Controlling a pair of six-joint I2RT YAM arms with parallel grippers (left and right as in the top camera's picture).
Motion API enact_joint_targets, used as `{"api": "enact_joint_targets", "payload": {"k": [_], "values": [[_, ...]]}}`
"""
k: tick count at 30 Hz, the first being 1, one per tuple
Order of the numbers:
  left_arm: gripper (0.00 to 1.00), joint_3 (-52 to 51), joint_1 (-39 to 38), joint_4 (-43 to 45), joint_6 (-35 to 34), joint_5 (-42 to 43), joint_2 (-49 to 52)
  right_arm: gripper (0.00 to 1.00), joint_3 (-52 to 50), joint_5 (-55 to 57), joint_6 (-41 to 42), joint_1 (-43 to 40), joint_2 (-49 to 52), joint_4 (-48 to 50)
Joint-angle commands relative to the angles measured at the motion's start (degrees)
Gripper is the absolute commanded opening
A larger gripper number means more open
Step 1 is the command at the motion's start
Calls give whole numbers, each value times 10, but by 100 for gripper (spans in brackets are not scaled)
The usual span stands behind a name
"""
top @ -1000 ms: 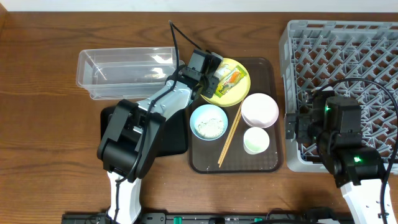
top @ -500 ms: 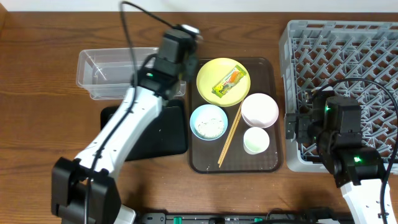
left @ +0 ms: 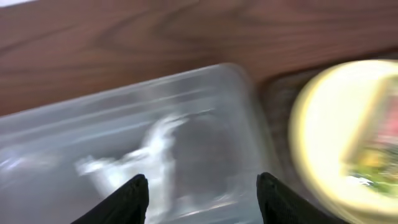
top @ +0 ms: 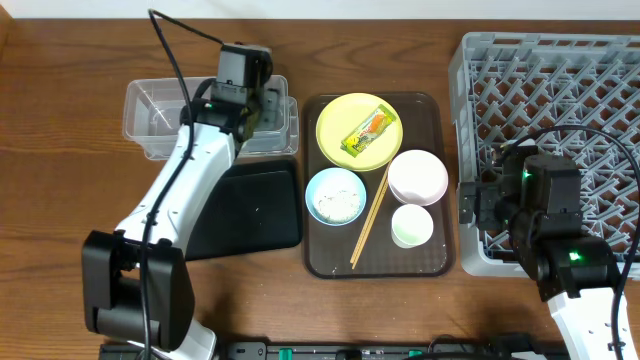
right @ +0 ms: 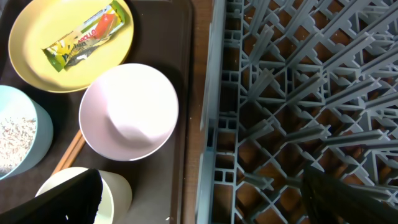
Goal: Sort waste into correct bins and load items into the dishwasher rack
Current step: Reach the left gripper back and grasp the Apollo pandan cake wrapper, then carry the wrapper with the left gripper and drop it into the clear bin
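Note:
My left gripper (top: 254,100) hovers over the right end of the clear tub (top: 165,120). In the left wrist view its jaws (left: 202,190) are letting go of a crumpled white item above the tub (left: 124,155). The green-and-orange wrapper (top: 367,130) lies on the yellow plate (top: 350,120). White rice (top: 336,205) fills the light blue bowl (top: 335,180). Next to it are the pink bowl (top: 417,177), the white cup (top: 412,225) and the chopsticks (top: 368,218). My right gripper (top: 478,205) is open at the left wall of the grey rack (top: 550,90), straddling that wall (right: 208,155) with nothing held.
The dishes stand on a brown serving tray (top: 435,262). The black tray (top: 250,210) lies just below the clear tub, partly under my left arm. In the right wrist view the pink bowl (right: 129,112) and cup (right: 115,190) sit close to the rack wall.
My left arm has swung from the yellow plate leftward to the clear tub, and its jaws are opening. The wrapper stayed on the plate. The right arm has not moved.

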Motion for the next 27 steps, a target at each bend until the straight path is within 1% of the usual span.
{"api": "enact_joint_targets", "payload": {"k": [1,3,10,11,15,21,22,24,25,27], "values": [[59,0,-38,21,-4,127,3,99,11,-2,4,5,-1,0],[63,0,-62,40,-2,127,14,99,11,-3,4,5,-1,0],[66,0,-124,116,-2,125,93,99,11,-5,4,5,-1,-1],[68,0,-130,129,-2,125,109,99,11,-5,4,5,-1,-2],[69,0,-145,164,-2,125,167,99,11,-5,4,5,-1,-5],[69,0,-150,187,-2,125,221,99,11,-5,4,5,-1,-6],[68,0,-151,186,-2,125,227,99,11,-5,4,5,-1,-6],[60,0,-153,182,-2,125,232,99,11,-5,4,5,-1,-6],[54,0,-155,180,-2,125,234,99,11,-5,4,5,-1,-6],[25,0,-156,179,-2,125,234,99,11,-5,4,5,-1,-6]]}}
